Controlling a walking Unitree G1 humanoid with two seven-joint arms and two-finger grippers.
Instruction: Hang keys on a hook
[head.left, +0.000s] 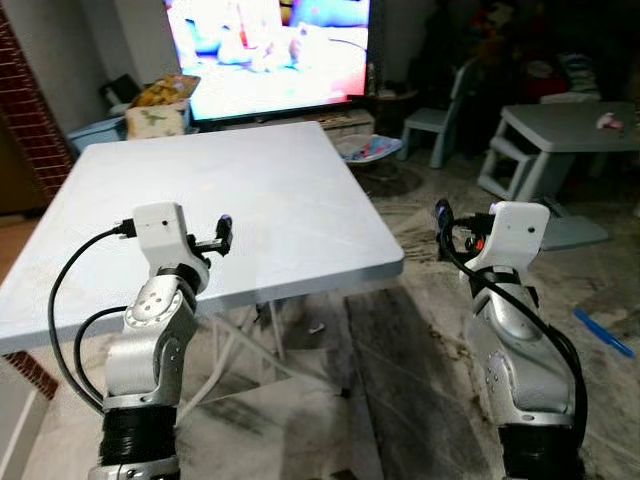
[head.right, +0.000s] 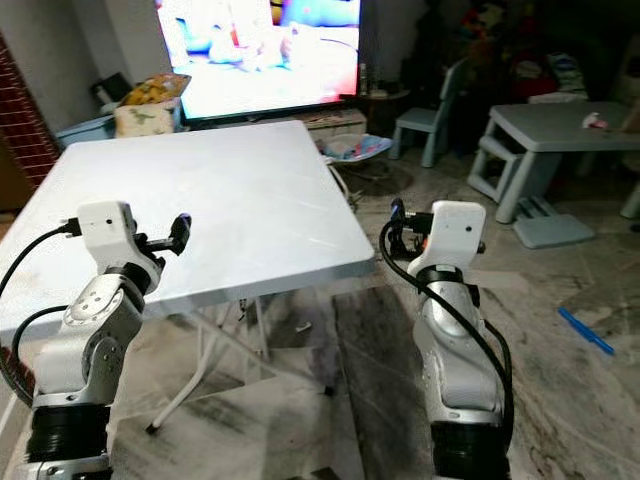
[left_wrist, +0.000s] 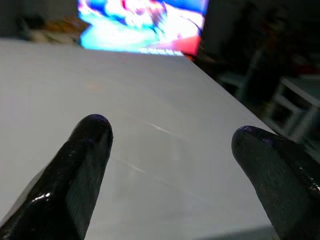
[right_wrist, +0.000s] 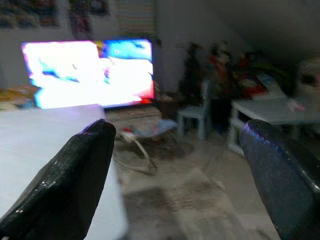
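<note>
With my left gripper (left_wrist: 170, 150) spread over the white table's (head.left: 250, 190) near edge and my right gripper (right_wrist: 180, 150) spread off its right edge, both empty, keys and hook aren't visible, so I should scan before reaching.

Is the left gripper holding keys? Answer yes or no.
No. In the left wrist view the left gripper has its fingers spread wide with only the bare white table showing between them.
</note>
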